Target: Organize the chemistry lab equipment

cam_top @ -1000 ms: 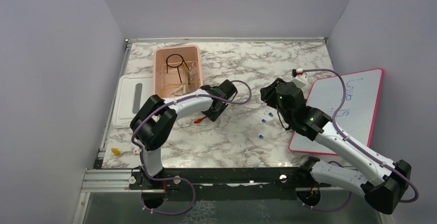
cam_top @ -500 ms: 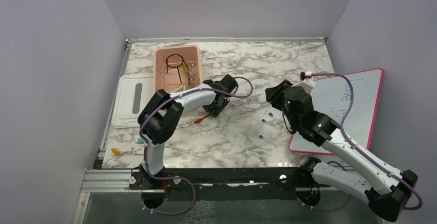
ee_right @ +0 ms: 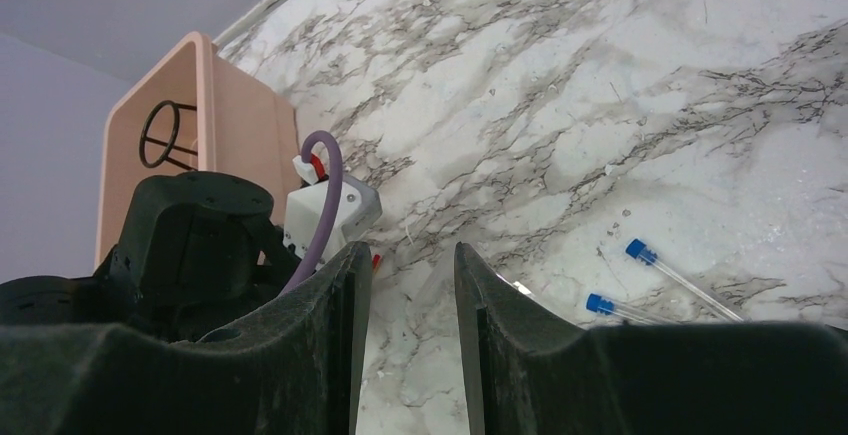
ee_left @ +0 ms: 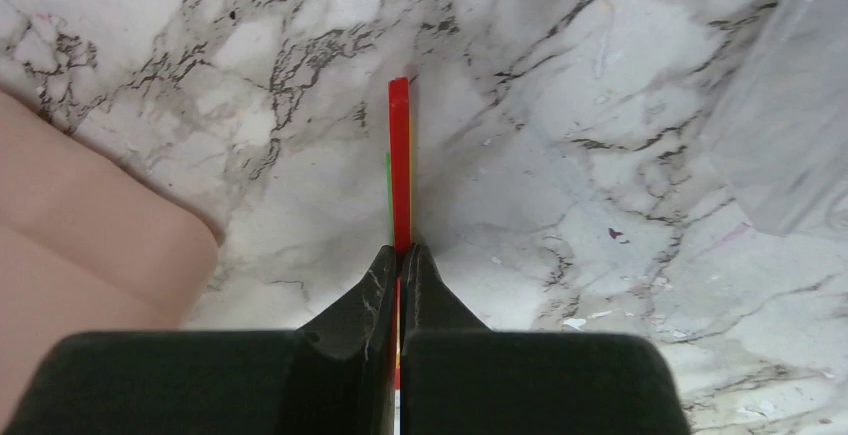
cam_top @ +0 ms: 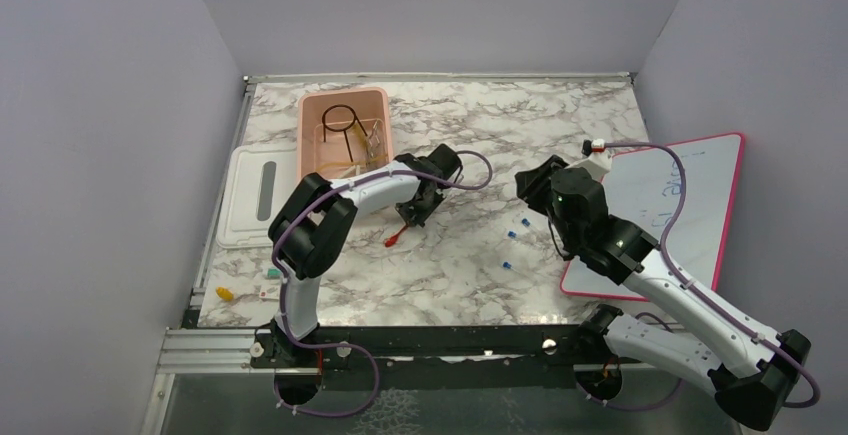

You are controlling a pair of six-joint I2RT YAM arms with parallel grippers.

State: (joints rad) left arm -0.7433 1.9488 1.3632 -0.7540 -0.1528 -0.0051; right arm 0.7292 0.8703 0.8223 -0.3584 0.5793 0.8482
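My left gripper (cam_top: pixel 412 215) is shut on a thin red-tipped stick (cam_top: pixel 393 239) just right of the pink tub (cam_top: pixel 303 140). In the left wrist view the stick (ee_left: pixel 400 155) points out from the closed gripper (ee_left: pixel 401 252) over the marble. My right gripper (cam_top: pixel 533 187) is open and empty, also in its wrist view (ee_right: pixel 412 255). Tiny blue-capped pieces (cam_top: pixel 511 234) lie near it on the table; two show in the right wrist view (ee_right: pixel 638 251). The black wire ring (cam_top: pixel 340 117), tan tube and metal tongs lie in the tub.
A white lid (cam_top: pixel 250 195) lies left of the tub. The pink-framed whiteboard (cam_top: pixel 690 205) lies at the right under the right arm. Small yellow (cam_top: pixel 225 294) and green (cam_top: pixel 272 274) bits sit near the front left edge. A clear plastic piece (ee_left: pixel 790 105) lies right of the stick.
My left gripper has shifted slightly right and the stick now hangs steeper, its red tip moved right. The right arm swung slightly right early on, then stayed still.
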